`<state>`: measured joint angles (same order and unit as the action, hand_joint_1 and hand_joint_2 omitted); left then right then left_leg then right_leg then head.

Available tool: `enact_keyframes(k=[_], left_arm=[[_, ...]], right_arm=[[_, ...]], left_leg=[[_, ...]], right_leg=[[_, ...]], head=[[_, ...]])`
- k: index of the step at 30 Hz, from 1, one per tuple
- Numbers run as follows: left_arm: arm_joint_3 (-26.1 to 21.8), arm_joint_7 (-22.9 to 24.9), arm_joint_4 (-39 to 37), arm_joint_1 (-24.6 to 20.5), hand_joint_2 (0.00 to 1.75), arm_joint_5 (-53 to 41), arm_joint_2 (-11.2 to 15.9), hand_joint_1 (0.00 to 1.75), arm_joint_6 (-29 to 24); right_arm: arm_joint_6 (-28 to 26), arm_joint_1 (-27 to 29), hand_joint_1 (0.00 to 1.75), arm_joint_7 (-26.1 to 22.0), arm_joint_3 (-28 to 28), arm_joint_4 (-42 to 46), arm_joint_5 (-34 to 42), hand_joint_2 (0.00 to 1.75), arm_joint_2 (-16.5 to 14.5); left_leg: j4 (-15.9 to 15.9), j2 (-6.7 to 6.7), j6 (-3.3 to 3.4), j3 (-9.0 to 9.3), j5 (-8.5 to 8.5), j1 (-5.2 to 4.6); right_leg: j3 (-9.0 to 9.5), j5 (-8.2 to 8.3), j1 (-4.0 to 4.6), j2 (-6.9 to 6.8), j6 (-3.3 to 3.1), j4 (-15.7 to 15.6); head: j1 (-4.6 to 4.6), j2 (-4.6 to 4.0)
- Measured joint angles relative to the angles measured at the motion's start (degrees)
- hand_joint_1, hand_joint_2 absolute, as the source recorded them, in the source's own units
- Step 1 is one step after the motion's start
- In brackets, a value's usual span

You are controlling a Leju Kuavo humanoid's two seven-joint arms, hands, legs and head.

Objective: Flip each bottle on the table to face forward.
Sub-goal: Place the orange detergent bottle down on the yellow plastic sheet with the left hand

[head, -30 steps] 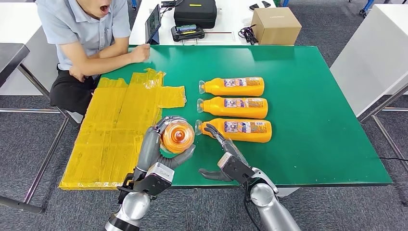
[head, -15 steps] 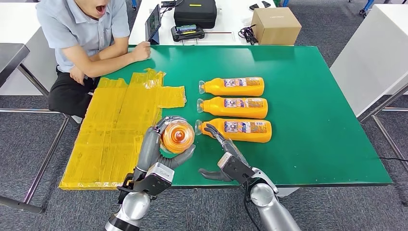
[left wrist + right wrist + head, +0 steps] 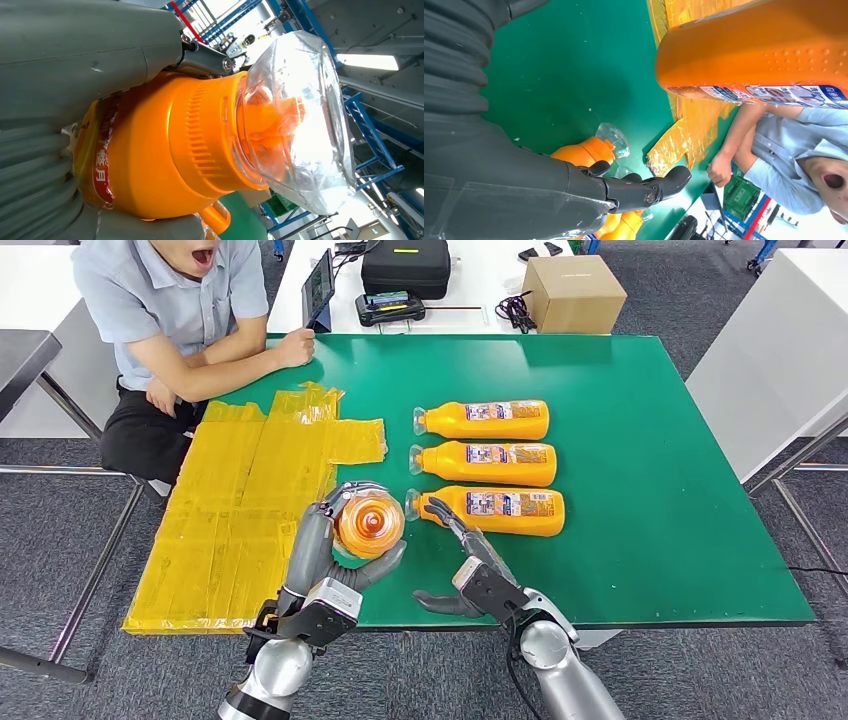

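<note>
My left hand [image 3: 330, 550] grips an orange bottle [image 3: 368, 523] lifted off the table, its clear cap pointing up at the head camera. In the left wrist view that bottle [image 3: 165, 150] sits between my thumb and fingers, the clear cap [image 3: 300, 120] jutting out. Three more orange bottles lie in a column on the green table [image 3: 640, 440], caps to the left: far [image 3: 487, 420], middle [image 3: 488, 463] and near [image 3: 495, 510]. My right hand [image 3: 470, 565] hovers open just in front of the near bottle's neck, fingers [image 3: 644, 190] stretched toward it. The held bottle's base [image 3: 754, 55] hangs above.
Yellow sheeting [image 3: 245, 505] covers the table's left part. A person [image 3: 185, 320] sits at the far left corner, an arm resting on the table edge. Behind stand a cardboard box [image 3: 573, 292], a black case [image 3: 405, 265] and a tablet [image 3: 318, 288].
</note>
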<state>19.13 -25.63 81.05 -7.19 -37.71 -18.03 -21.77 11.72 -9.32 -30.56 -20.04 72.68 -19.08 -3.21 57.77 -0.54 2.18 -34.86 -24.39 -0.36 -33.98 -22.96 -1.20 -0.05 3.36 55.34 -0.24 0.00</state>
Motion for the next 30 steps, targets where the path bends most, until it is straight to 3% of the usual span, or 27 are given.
enact_keyframes(k=[15,17,18,21,22,24,30], left_arm=[[0.32,0.04,0.00,0.01,1.75,-0.04,0.15,1.75,0.00],[0.37,2.87,-0.28,-0.66,1.75,-2.86,0.51,1.75,0.12],[0.37,6.73,-1.16,-1.80,1.75,-6.95,1.14,1.75,0.02],[-1.52,22.59,-7.01,-7.22,1.75,-30.34,3.96,1.75,-1.77],[-2.80,25.26,-8.92,-8.61,1.75,-37.44,4.64,1.75,-2.51],[-4.71,25.67,-11.62,-10.40,1.75,-44.01,5.50,1.75,-3.29],[-6.25,24.43,-14.61,-11.73,1.75,-43.06,6.09,1.75,-3.39]], right_arm=[[-0.01,0.00,0.00,0.00,0.02,0.01,0.01,1.75,0.00],[-0.30,0.34,0.00,-0.44,0.31,0.17,0.90,1.75,-0.02],[-0.43,0.89,0.00,-0.99,0.85,0.56,1.70,1.75,-0.07],[0.44,3.58,0.00,-2.89,3.81,2.66,3.11,1.75,-0.29],[0.92,4.43,0.00,-3.19,4.75,3.25,3.00,1.75,-0.33],[1.48,5.64,0.00,-3.42,6.20,4.03,2.74,1.75,-0.38],[1.79,6.39,0.00,-3.54,8.02,4.93,2.36,1.75,-0.84]], left_leg=[[0.00,0.00,0.00,0.00,0.00,0.00],[0.00,-0.03,0.00,0.01,0.01,0.00],[0.00,-0.10,0.01,0.00,0.02,0.00],[0.00,-0.11,-0.05,0.00,0.06,0.01],[-0.01,-0.02,-0.08,-0.01,0.07,0.01],[-0.01,0.06,-0.11,-0.05,0.11,0.02],[0.00,0.03,-0.14,-0.11,0.14,0.02]], right_leg=[[-0.01,0.00,0.00,0.00,0.00,0.00],[-0.03,0.00,0.00,-0.02,0.00,-0.01],[-0.03,-0.01,0.00,-0.07,0.00,-0.02],[-0.02,0.03,0.01,-0.12,-0.05,0.01],[-0.06,0.07,0.01,-0.06,-0.09,0.03],[-0.14,0.13,0.02,0.01,-0.16,0.04],[-0.17,0.13,0.01,0.00,-0.16,0.05]], head=[[0.00,0.00],[0.01,0.00],[0.02,0.00],[0.00,0.00],[-0.02,0.00],[-0.01,0.00],[0.01,0.00]])
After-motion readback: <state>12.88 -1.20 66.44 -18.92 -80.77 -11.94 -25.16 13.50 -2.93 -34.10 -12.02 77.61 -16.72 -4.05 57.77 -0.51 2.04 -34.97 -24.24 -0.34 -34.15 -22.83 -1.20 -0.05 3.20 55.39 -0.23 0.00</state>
